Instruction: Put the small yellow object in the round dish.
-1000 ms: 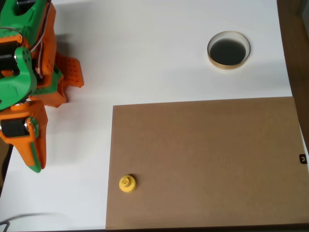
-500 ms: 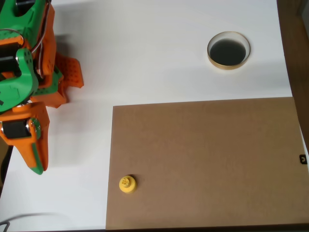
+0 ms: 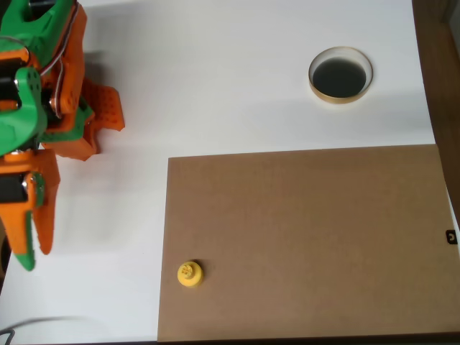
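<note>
step: reach for small yellow object (image 3: 190, 273) | gripper (image 3: 30, 248): slightly open | tip: open wide, come straight down | round dish (image 3: 341, 75): far away

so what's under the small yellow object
The small yellow object sits on the brown board's lower left corner; the board lies on the white table, hiding the tabletop beneath.

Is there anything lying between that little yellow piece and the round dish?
Nothing stands between them in the overhead view: just the brown board under the yellow piece, then bare white table up to the dish.
</note>
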### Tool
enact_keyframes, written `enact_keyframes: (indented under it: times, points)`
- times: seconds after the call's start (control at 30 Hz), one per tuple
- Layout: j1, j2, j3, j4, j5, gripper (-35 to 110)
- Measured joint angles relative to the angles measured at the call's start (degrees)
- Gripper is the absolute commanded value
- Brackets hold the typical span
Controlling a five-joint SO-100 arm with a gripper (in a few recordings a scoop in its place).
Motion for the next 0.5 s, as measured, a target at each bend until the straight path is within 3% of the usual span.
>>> enact_keyframes:
  times: [0.5]
  points:
    - [-0.1,-23.7,-15.8,-7.3,-3.9,25]
